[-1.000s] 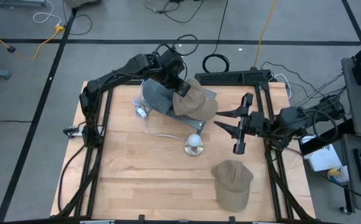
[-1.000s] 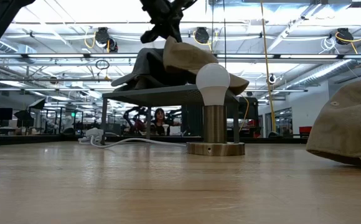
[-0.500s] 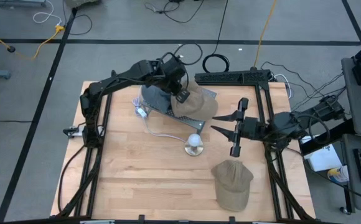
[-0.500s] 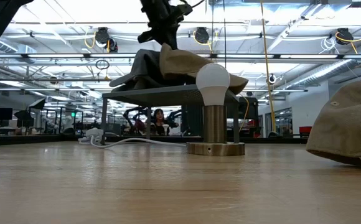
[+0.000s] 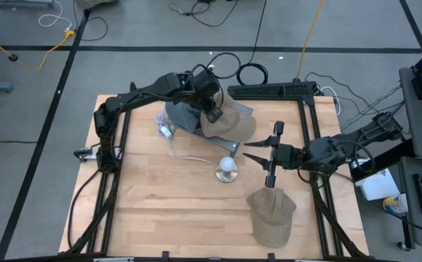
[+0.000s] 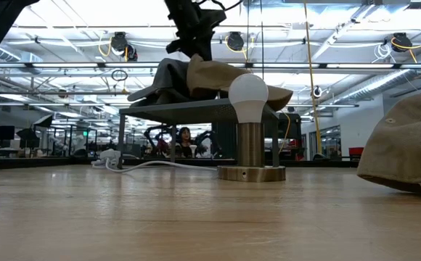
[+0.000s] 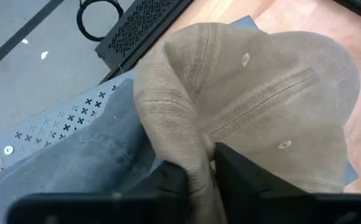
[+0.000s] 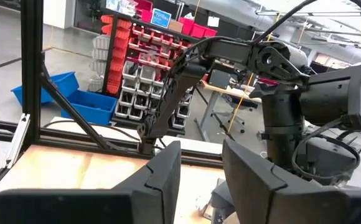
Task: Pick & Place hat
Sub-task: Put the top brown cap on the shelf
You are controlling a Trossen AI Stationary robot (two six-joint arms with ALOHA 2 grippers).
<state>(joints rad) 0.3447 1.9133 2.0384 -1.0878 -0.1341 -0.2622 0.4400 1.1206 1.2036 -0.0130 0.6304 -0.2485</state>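
The left claw (image 5: 212,110) is opening to let go of a fold of the tan hat (image 5: 229,120) that lies on the perforated metal shelf (image 5: 241,109), at the far side of the bench (image 5: 160,204) from the small lamp (image 5: 227,169). In the left wrist view its two fingers (image 7: 171,177) are easing off a ridge of the corduroy crown, the cloth bunched up between them. A pinch suits a soft cap: there is no rigid edge to take, so gathering a fold gives the claw something to bite on. The tan hat overlaps a grey hat (image 5: 183,113) on the same shelf, on the side away from the lamp, and looks to have just been set down there.

The low view shows the shelf standing on legs above the bench, the two hats heaped on top, the lamp's white bulb in front of them, and the left arm coming down onto the heap from above.

A second tan hat (image 5: 273,215) rests flat on the bench on the near side of the lamp. The right claw (image 5: 258,159) hangs just beside the lamp, between shelf and that second hat, fingers spread apart and holding nothing; I judge it is waiting or lining up, clear of the left arm's work.
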